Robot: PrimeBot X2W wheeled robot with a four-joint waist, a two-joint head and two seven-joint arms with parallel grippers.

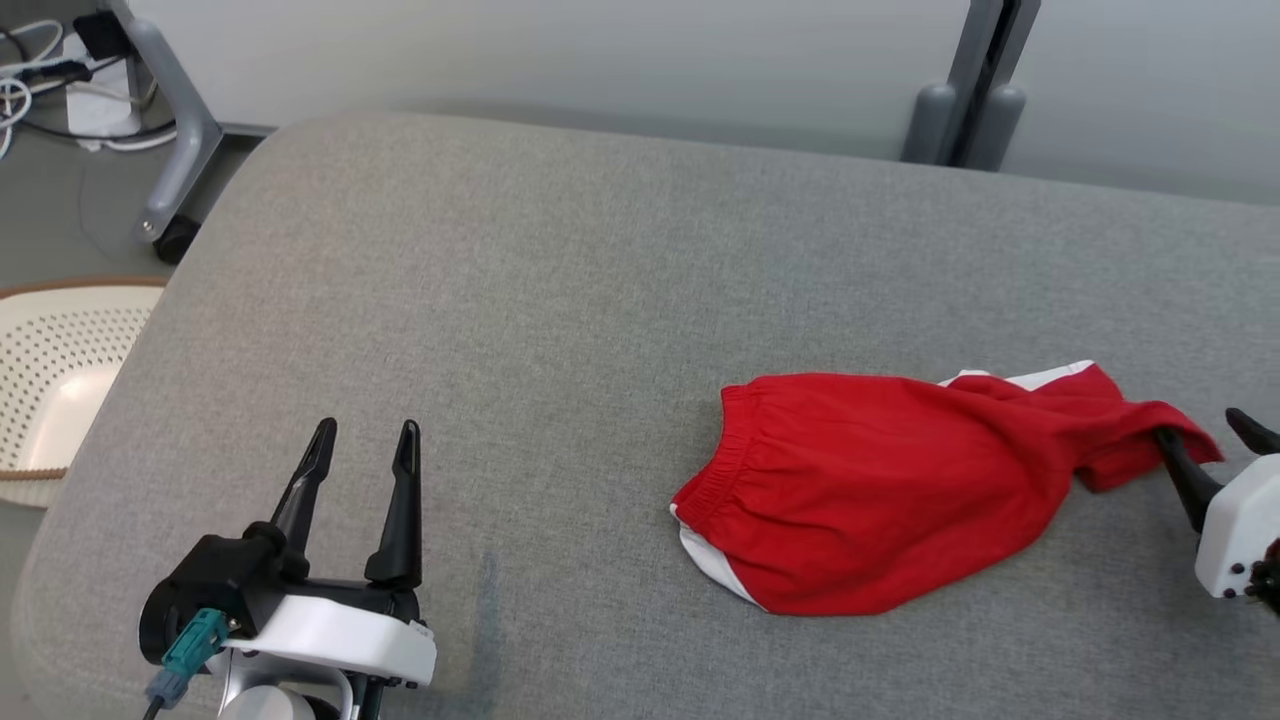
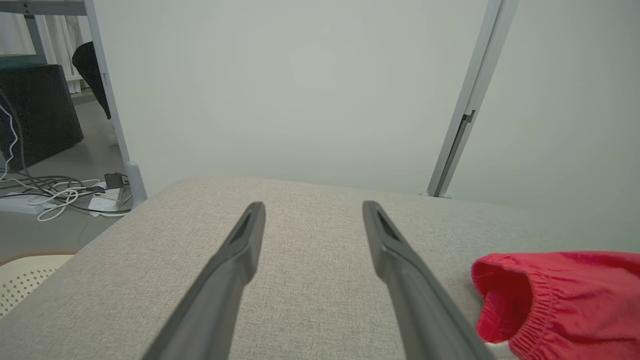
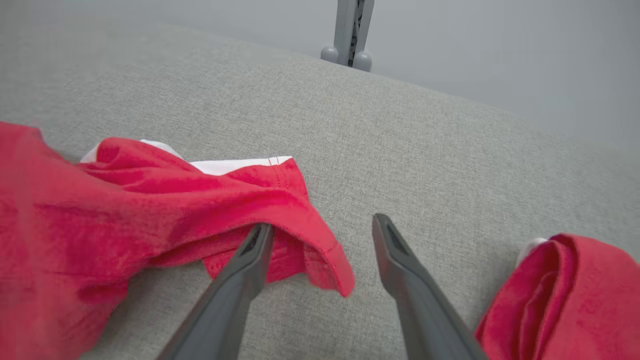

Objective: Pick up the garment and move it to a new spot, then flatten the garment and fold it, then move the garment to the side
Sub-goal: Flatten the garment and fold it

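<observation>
The garment (image 1: 880, 490) is a pair of red shorts with white trim, lying crumpled on the grey cushioned surface (image 1: 560, 300), waistband toward the left. My right gripper (image 1: 1210, 435) is open at the shorts' right leg end. In the right wrist view one of its fingers (image 3: 250, 265) is tucked under the red hem (image 3: 300, 220), while the other rests over bare cushion. Far to the garment's left, my left gripper (image 1: 365, 440) stands open and holds nothing. The left wrist view has the elastic waistband (image 2: 550, 300) to the right of that open gripper (image 2: 312, 210).
A second bundle of red fabric (image 3: 565, 295) lies to the right of my right gripper; whether it belongs to the same garment I cannot tell. A white perforated basket (image 1: 60, 380) sits on the floor at the left, beyond it a wheeled frame leg (image 1: 170, 150) and cables (image 1: 20, 80).
</observation>
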